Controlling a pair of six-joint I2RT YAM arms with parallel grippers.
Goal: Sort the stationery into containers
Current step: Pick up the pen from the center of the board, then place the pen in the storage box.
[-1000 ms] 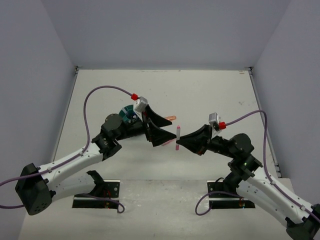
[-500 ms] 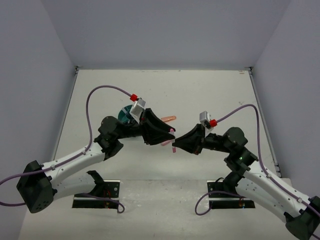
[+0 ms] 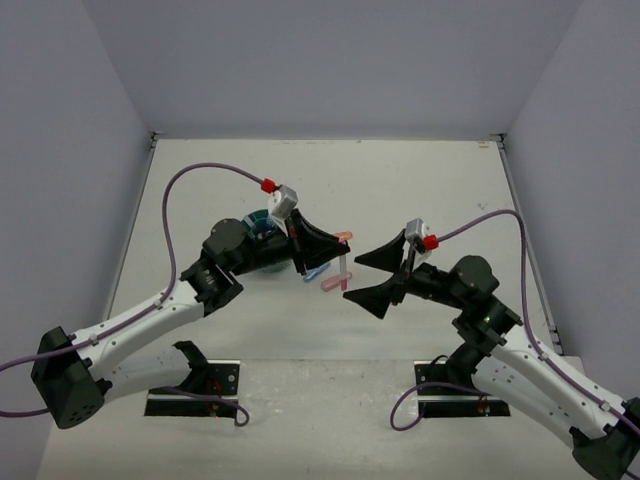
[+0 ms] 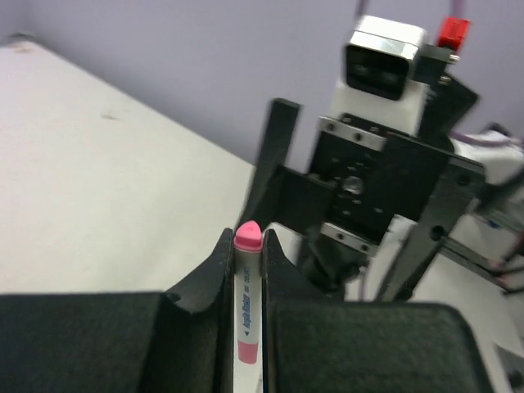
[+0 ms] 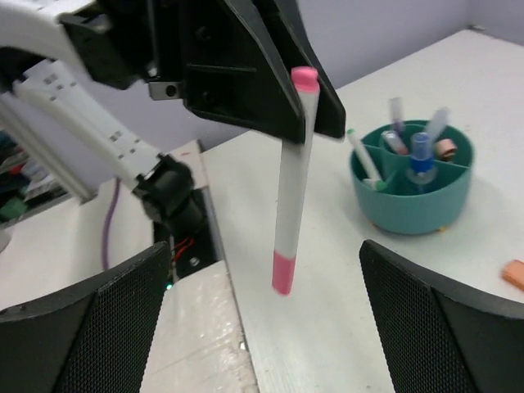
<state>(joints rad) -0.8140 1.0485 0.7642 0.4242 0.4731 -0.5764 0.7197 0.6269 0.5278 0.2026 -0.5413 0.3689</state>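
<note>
item: white pen with pink ends (image 5: 291,180), upright in the air between the arms, near the teal organizer (image 5: 409,192)
change: handover done; left gripper (image 4: 248,246), wide a second ago, now clamped on the pen's upper end; right gripper (image 3: 372,272), which held it, has sprung apart and let go
meaning: left arm can likely drop it in a compartment; orange marker (image 3: 341,236) not yet sorted

Glossy plastic pen (image 5: 289,180), matt table (image 3: 420,180)

Pen (image 5: 291,180): right fingers (image 5: 98,327) to left fingers (image 4: 203,286)
</note>
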